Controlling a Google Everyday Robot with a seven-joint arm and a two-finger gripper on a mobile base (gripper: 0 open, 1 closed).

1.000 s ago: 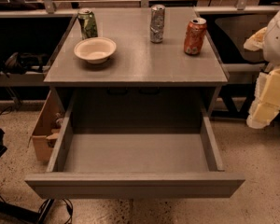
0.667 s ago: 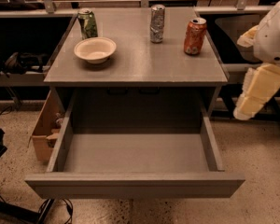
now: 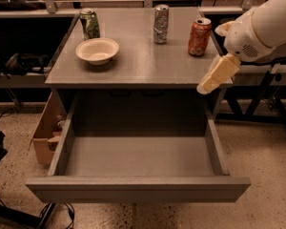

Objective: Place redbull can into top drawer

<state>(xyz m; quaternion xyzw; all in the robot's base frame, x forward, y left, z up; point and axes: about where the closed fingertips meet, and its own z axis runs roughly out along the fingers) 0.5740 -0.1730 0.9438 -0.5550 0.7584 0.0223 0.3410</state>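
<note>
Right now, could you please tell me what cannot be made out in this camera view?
Camera view:
redbull can: lettering too small to read.
gripper, off the cabinet top's right front corner: its arm cut off by the right edge.
top drawer: floor nearest the front hidden by its front panel.
cardboard box: contents partly hidden by the drawer's side.

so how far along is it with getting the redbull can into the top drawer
Done: the top drawer is pulled open, nothing in it. In hand: nothing; the gripper hangs by the right front corner of the cabinet top, carrying no can. Left: the redbull can stands upright on the cabinet top, untouched, so grasping it and setting it in the drawer remain.
</note>
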